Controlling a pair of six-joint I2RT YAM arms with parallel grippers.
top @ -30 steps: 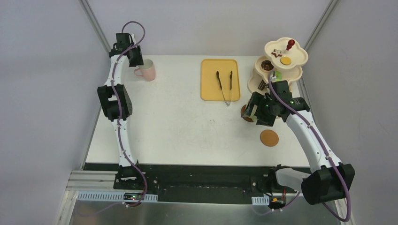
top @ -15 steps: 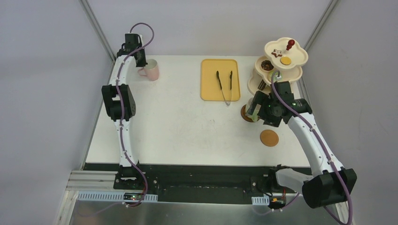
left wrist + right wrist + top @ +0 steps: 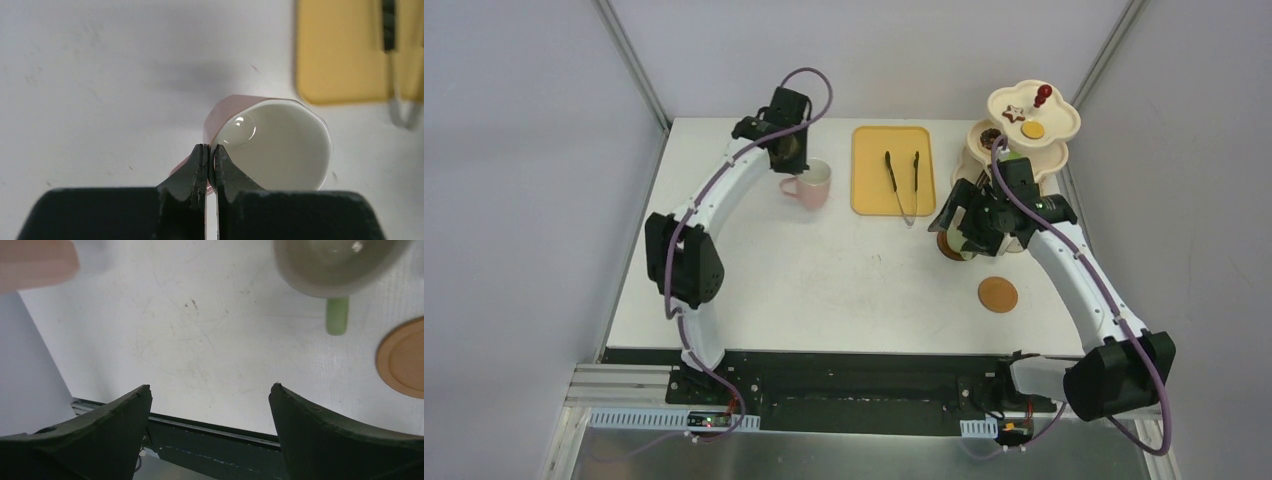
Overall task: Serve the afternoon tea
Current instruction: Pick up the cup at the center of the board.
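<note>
At upper centre of the top view, the left gripper (image 3: 799, 168), clamped on the rim of the pink mug (image 3: 814, 186), has brought it from the frame's upper left to beside the yellow tray (image 3: 869, 170), while the right gripper (image 3: 210, 390) is spread wide near the green-lined mug (image 3: 335, 265).

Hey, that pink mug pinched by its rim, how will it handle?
The pink mug looks rigid glazed ceramic, so probably slippery in the left claw. Pinched at one side of the rim, it may swing or tilt. Empty, so likely light, yet breakable if dropped.
</note>
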